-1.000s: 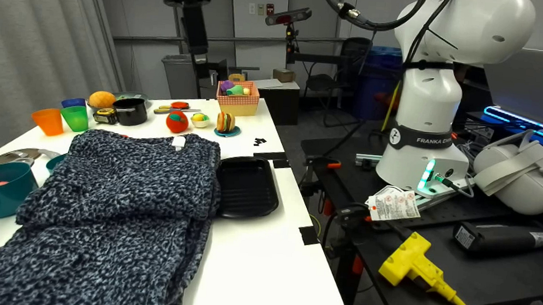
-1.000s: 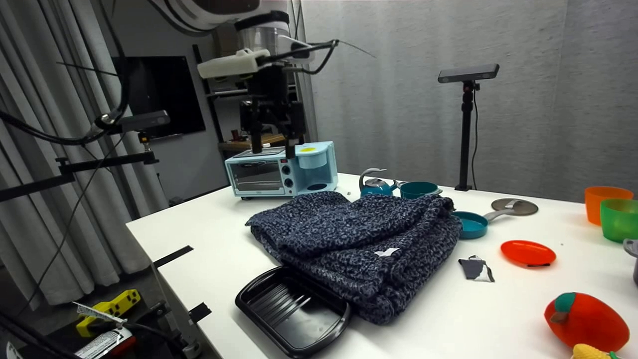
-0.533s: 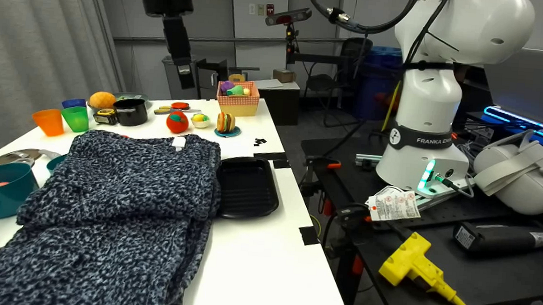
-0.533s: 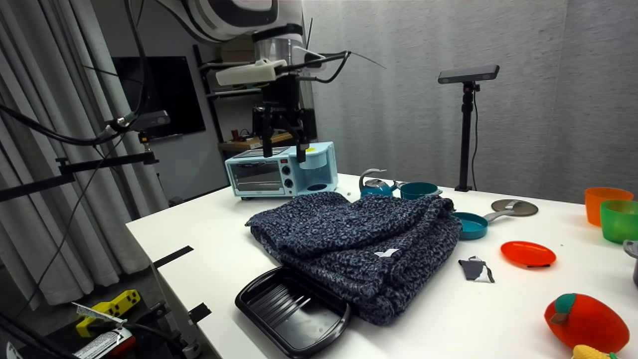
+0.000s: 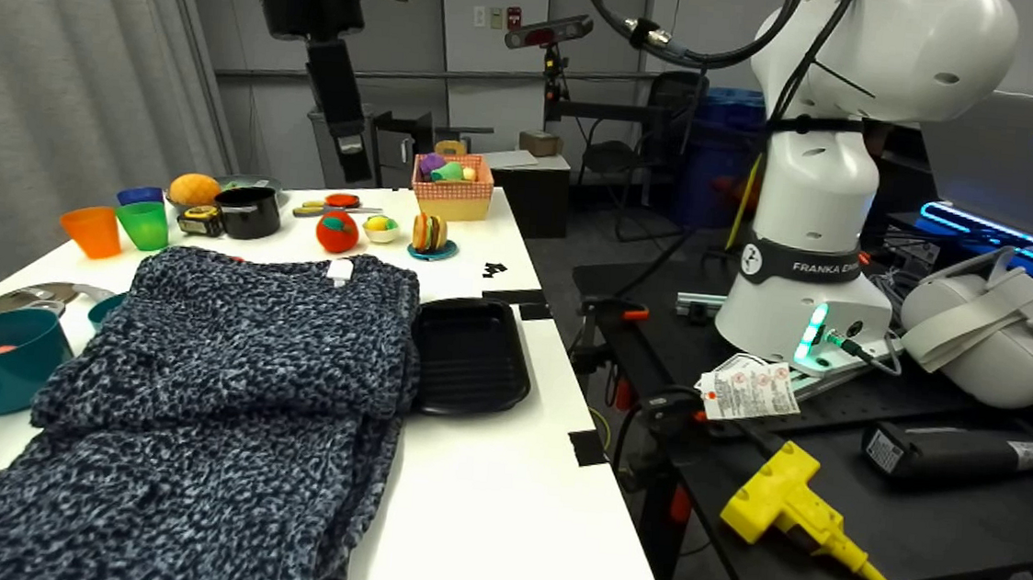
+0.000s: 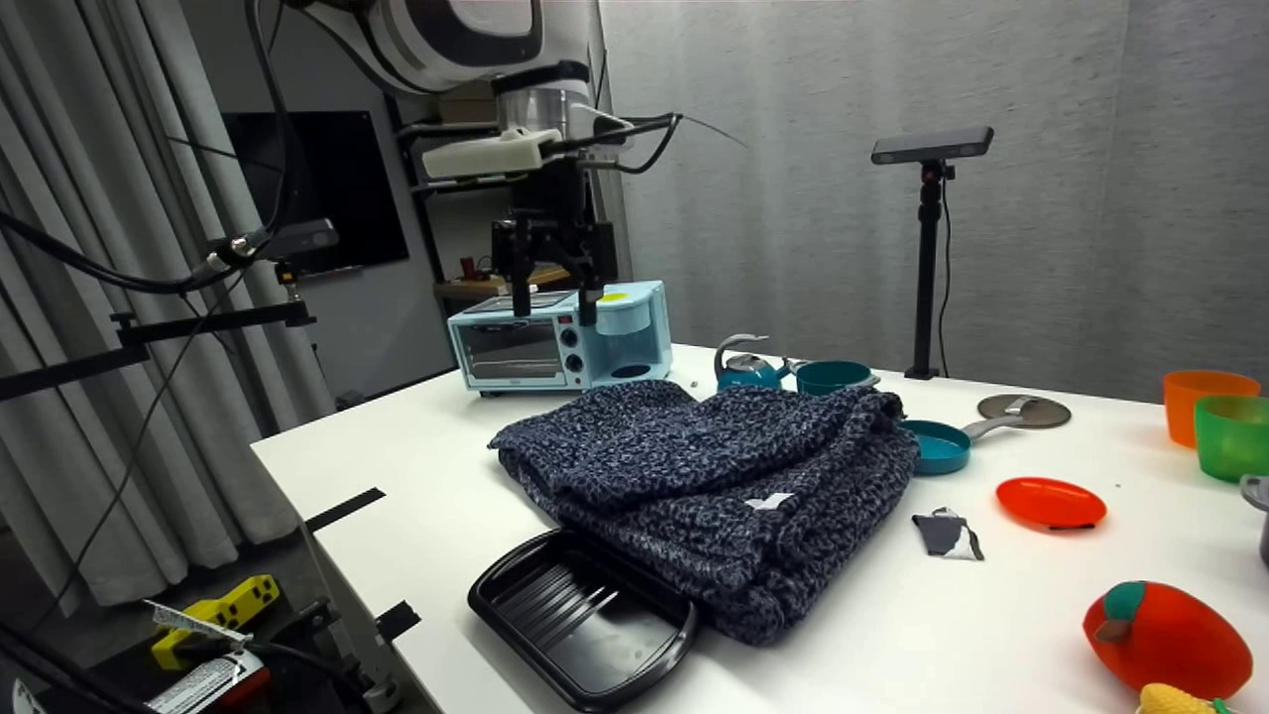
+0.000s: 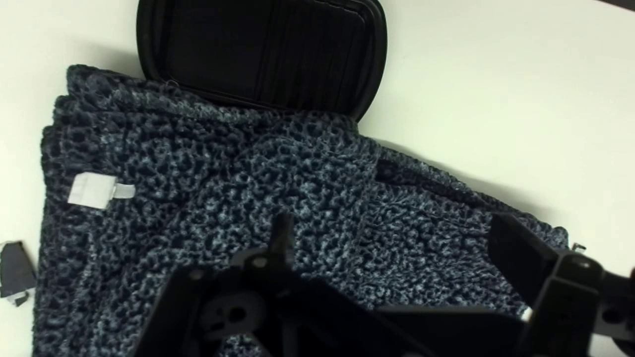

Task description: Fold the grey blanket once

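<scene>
The white jointed robot arm (image 5: 815,184) extends over the white table (image 6: 426,466), its black two-jawed gripper (image 6: 555,305) hanging downward, jaws spread apart, above the dark grey-blue, white-speckled knit blanket (image 6: 684,451). That lies layered on the tabletop, touching a shallow black rectangular tray (image 6: 585,620).

Blanket (image 7: 297,183), tray (image 7: 213,44) cropped in wrist view, gripper (image 7: 392,225) blurred

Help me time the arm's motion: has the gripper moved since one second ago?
Yes: in an exterior view, the gripper now sits lower and slightly farther right in the picture, against the light-blue toaster oven.
</scene>
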Robot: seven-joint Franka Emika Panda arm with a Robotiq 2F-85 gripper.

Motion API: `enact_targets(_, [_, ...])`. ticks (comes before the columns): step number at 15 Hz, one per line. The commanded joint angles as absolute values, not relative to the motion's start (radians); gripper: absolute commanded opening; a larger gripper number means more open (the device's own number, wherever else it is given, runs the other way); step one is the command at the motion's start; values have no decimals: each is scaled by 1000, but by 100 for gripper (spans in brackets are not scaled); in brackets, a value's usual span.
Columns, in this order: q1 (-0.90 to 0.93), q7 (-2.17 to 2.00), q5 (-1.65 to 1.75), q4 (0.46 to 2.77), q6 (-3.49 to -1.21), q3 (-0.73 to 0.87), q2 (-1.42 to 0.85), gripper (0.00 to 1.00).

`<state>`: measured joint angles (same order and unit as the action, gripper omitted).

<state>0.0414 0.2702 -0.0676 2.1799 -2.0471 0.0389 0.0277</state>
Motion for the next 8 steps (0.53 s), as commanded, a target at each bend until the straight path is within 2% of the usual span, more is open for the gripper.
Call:
enact_targets(1, [64, 264, -57, 2150, -2057, -20, -18, 100])
enact_targets(8, [139, 282, -17, 2090, -2048, -138, -145, 100])
